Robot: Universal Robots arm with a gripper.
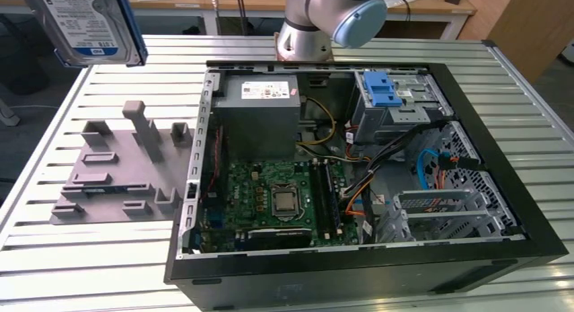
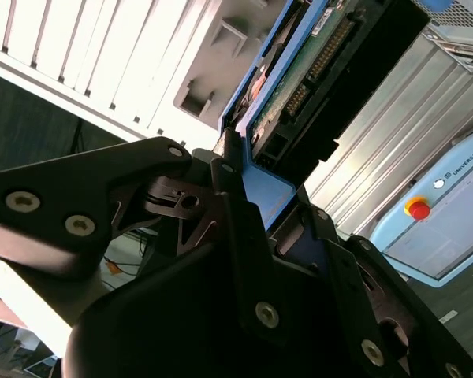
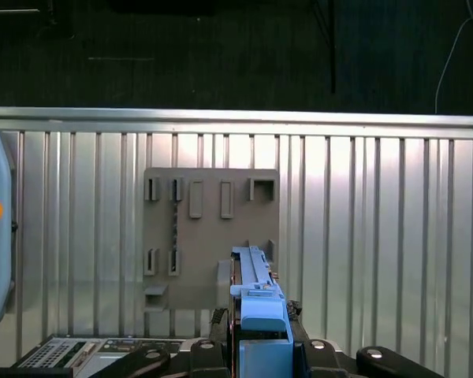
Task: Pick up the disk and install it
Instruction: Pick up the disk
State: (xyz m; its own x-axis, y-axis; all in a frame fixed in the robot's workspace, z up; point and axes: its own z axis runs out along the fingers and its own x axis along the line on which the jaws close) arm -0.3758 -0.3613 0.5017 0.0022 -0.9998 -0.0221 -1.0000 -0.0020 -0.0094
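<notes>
The jaws clamp the hard drive [image 1: 85, 23], its blue-and-white label showing, above the grey fixture plate [image 1: 117, 171] on the desk [image 1: 54, 258].

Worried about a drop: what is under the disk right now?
In the first wrist view, the grey fixture plate on the slatted table lies below the disk. The disk and jaws cover part of it.

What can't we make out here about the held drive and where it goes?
- Exterior view: silver rectangular metal hard drive with blue plastic frame is cut off by the top edge.
- Second wrist view: black gripper, shut on its frame, hides the drive's near end.
- First wrist view: drive edge-on, label face unseen; it hides part of the grey fixture plate.
- Exterior view: grey metal drive cage, inside hidden by its walls.
</notes>
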